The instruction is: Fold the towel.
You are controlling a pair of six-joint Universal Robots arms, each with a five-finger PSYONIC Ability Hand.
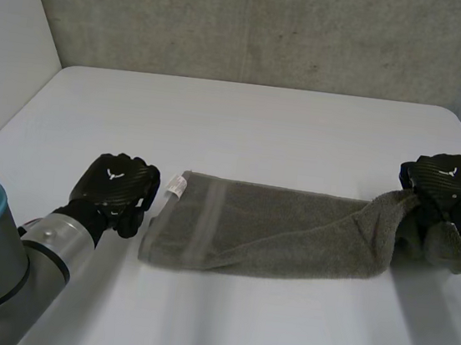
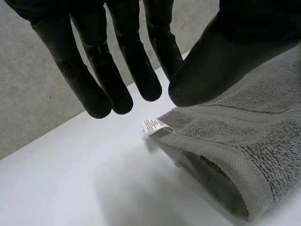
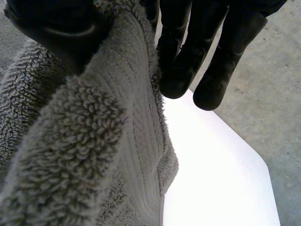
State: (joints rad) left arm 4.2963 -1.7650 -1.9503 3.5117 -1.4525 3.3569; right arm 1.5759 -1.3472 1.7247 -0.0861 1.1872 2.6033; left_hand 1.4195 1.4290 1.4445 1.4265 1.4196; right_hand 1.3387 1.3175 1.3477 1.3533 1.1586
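The left arm (image 1: 1, 258) reaches in from the near left. Its left hand (image 1: 115, 188) is palm down, fingers (image 2: 101, 75) relaxed and holding nothing. At the right, the right hand (image 1: 448, 184) pinches the towel (image 1: 274, 228) end between thumb and fingers.

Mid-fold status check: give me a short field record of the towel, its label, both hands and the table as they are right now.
towel: grey, a long strip lying flat across the table, its right end lifted
label: white, at the towel's far left corner, close to the left hand's fingertips
left hand: open, beside the towel's left end, holding nothing
right hand: shut on the towel's right end, cloth pinched between thumb and fingers and hanging below it
table: white
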